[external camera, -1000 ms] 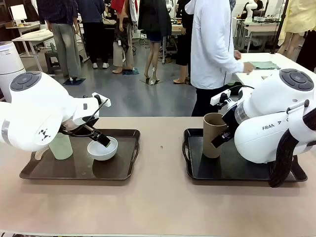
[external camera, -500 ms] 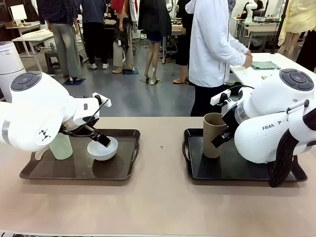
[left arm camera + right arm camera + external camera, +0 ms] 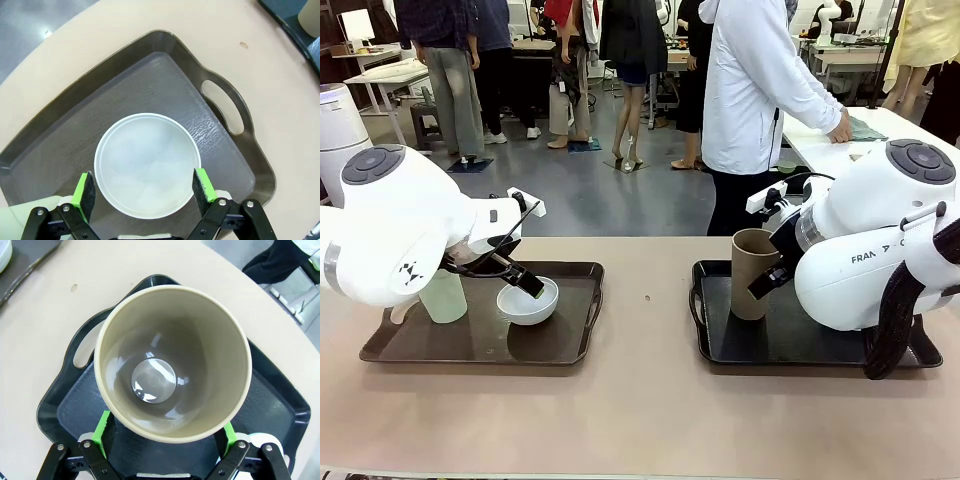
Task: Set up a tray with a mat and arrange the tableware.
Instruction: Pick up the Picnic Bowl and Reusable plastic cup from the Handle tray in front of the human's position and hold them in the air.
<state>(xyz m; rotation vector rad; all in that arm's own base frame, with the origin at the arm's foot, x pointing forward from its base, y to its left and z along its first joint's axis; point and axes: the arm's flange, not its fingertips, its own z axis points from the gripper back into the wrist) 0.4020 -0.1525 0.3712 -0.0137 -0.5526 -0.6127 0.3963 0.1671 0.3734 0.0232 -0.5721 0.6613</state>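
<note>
Left side first: the left gripper (image 3: 144, 175) hangs over the left tray (image 3: 165, 37) with its green pads (image 3: 85, 191) spread wide, one on each side of the white bowl (image 3: 147, 165). Nothing is clamped, and the bowl sits flat on the tray floor, toward the tray's right half. From the front, a black finger dips to the bowl's (image 3: 528, 300) rim; whether it touches, I cannot tell. Just left of the bowl stands the pale green cup (image 3: 442, 295), upright on the same tray (image 3: 570, 345), its top tucked behind the bulky white left arm.

Over to the right: the right gripper (image 3: 165, 435) is just as wide open, fingers (image 3: 103, 432) straddling the brown cup (image 3: 172, 362), which stands upright and empty. The cup's broad rim hides the pads' tips, so contact can't be judged. The cup (image 3: 752, 272) is in the left part of the right tray (image 3: 760, 345), close by its handle, and the big right arm covers much of that tray's right half.

Between the trays the tan table (image 3: 640, 420) carries one small dark speck (image 3: 647, 297). At the far side a person in a white top (image 3: 750, 90) is turned away toward another table at the far right, a hand (image 3: 839, 131) resting on a green cloth (image 3: 860, 131) there. More people stand farther back
</note>
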